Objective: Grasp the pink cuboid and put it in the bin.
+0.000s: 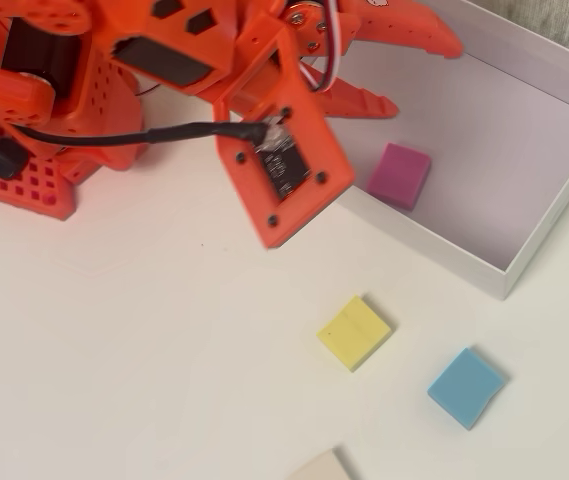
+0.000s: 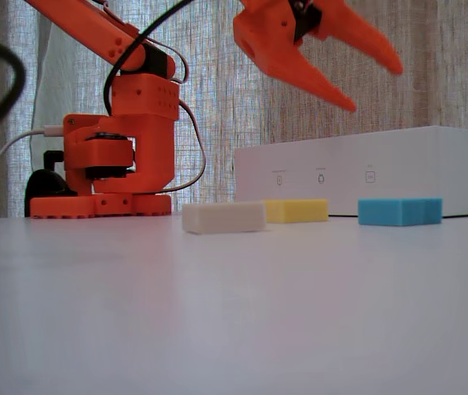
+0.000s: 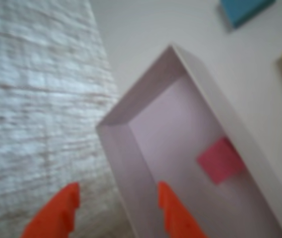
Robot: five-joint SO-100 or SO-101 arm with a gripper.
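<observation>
The pink cuboid (image 1: 400, 174) lies flat on the floor of the white bin (image 1: 549, 215), near the bin's front wall; the wrist view shows it too (image 3: 221, 159), inside the bin (image 3: 121, 163). My orange gripper (image 1: 426, 75) is open and empty, above the bin's upper left part, apart from the cuboid. In the fixed view the gripper (image 2: 376, 85) hangs open well above the bin (image 2: 365, 179), and the pink cuboid is hidden behind the bin wall. Both fingertips (image 3: 173, 210) show at the bottom of the wrist view.
A yellow block (image 1: 354, 331), a blue block (image 1: 466, 387) and a whitish block (image 1: 321, 468) lie on the white table in front of the bin. The arm's orange base (image 1: 34, 120) stands at the left with a black cable. A curtain hangs behind.
</observation>
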